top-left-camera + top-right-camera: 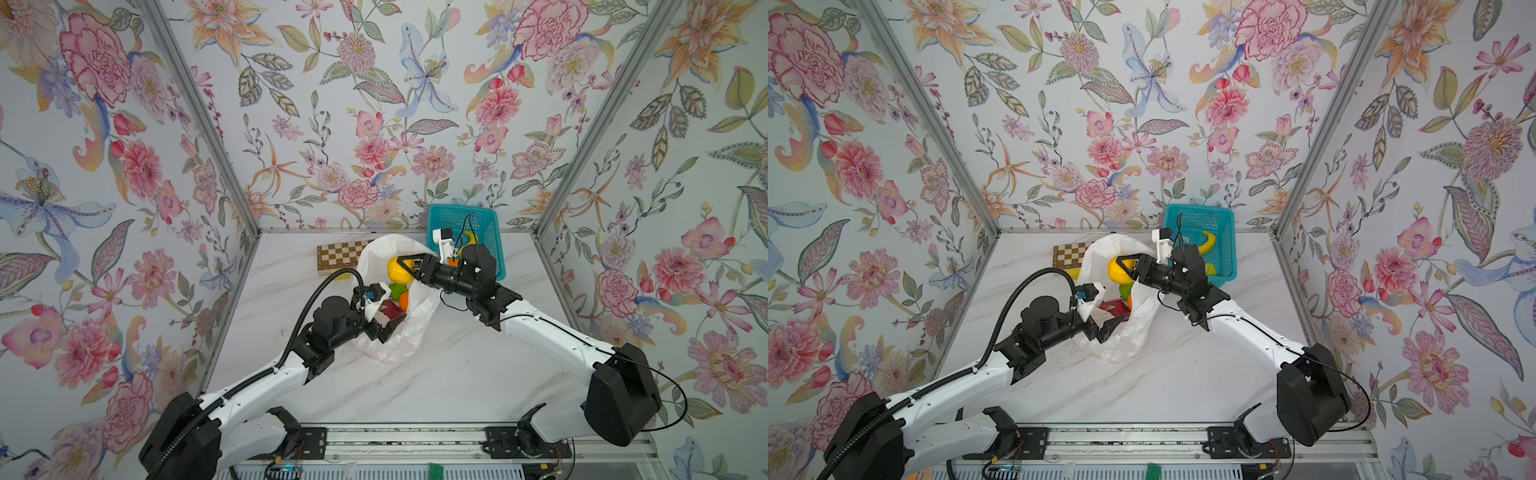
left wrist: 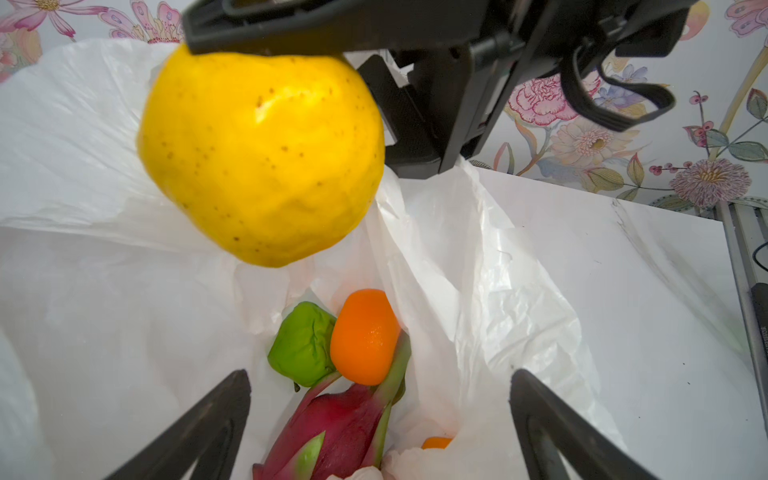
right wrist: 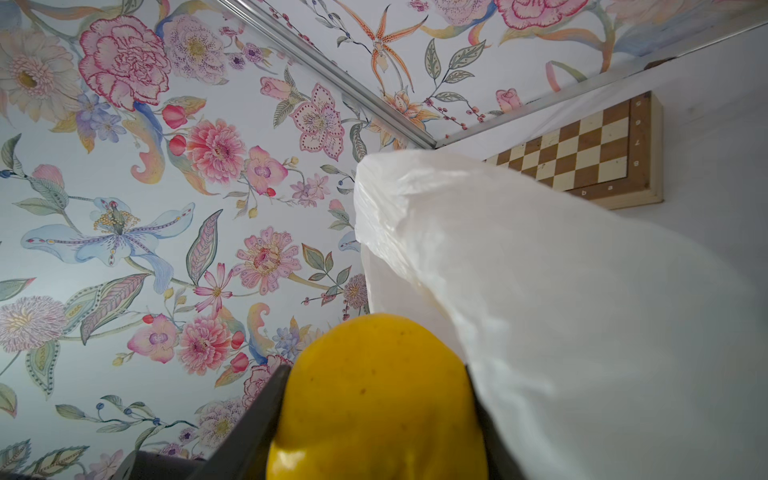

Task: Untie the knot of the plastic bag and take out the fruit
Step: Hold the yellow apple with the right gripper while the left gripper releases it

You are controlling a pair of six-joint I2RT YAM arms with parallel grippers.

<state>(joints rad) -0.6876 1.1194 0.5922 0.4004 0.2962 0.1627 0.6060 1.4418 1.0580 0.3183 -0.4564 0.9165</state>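
right fingers [image 3: 253, 424] clamped on the round yellow speckled apple [image 2: 262, 153], held clear above the thin white crinkly plastic bag [image 1: 415, 332]. left fingers [image 2: 216, 415] spread wide, gripping nothing, at the bag's mouth. Bag lies open on the white marble table [image 1: 436, 386]. In it: lumpy green fruit [image 2: 301, 345], smooth orange [image 2: 363, 336], magenta dragon fruit [image 2: 340, 432], all touching.

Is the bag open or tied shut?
Open. The plastic bag gapes: green fruit, an orange and dragon fruit show inside, and the right gripper holds the yellow apple above it.
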